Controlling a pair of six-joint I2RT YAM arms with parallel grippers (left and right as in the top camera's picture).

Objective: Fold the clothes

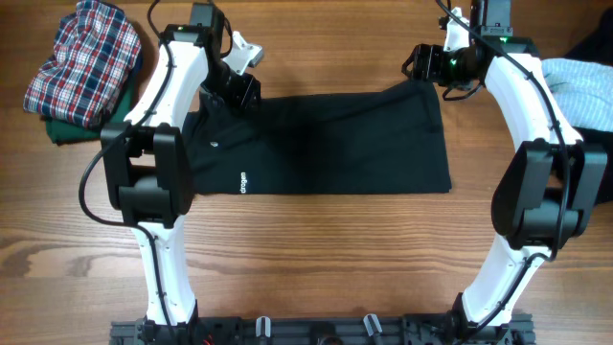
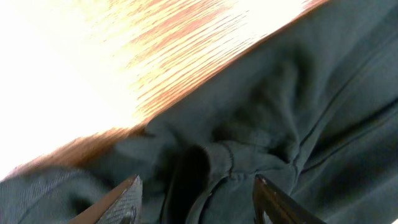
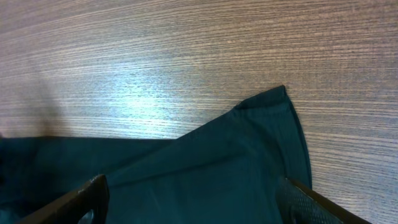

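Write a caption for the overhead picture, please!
A black T-shirt lies on the wooden table, left arm and right arm leaning over it.

wood-grain table (image 1: 316,240): black t-shirt (image 1: 326,144) flat at centre; plaid garment (image 1: 81,62) over green garment (image 1: 57,131) at 10 o'clock; light blue garment (image 1: 586,91) at 2 o'clock.

Open table (image 1: 316,240) lies in front of the black T-shirt (image 1: 326,144) — plaid pile (image 1: 81,62) blocks far left, blue garment (image 1: 579,81) far right.

I see the black T-shirt (image 3: 205,168) flat on the wood counter (image 3: 186,62), one hemmed corner pointing away. Above the shirt's far side, my right gripper (image 3: 196,200) holds its jaws wide apart.
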